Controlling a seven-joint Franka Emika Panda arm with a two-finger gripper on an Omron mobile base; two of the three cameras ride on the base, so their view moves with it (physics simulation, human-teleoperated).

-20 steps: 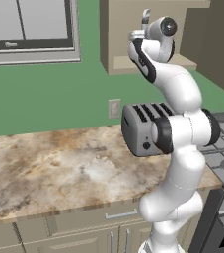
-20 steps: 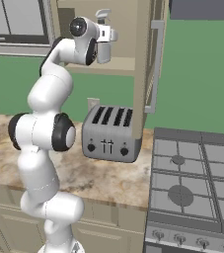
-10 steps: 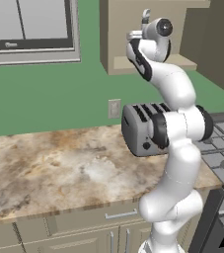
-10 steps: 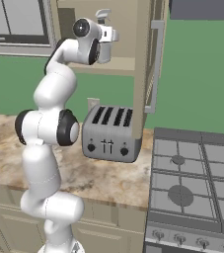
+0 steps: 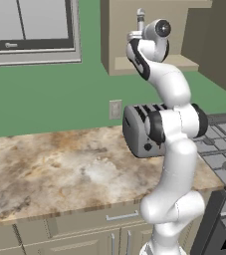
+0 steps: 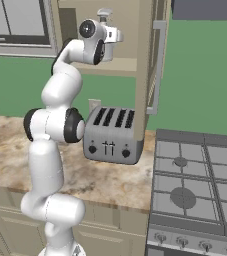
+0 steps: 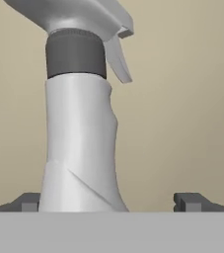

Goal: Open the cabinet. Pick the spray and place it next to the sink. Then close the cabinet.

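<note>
Left base view: brown marbled counter [image 5: 59, 169]; green wall [image 5: 45, 94]

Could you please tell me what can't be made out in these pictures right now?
- Spray: its base is cut off at the hand view's bottom; in the left base view the arm covers all but its nozzle.
- End effector: open around the spray, but whether the left finger touches it is unclear.
- Cabinet: top cut off by the base views' upper edge.
- Toaster: right side hidden by the arm in the left base view.
</note>
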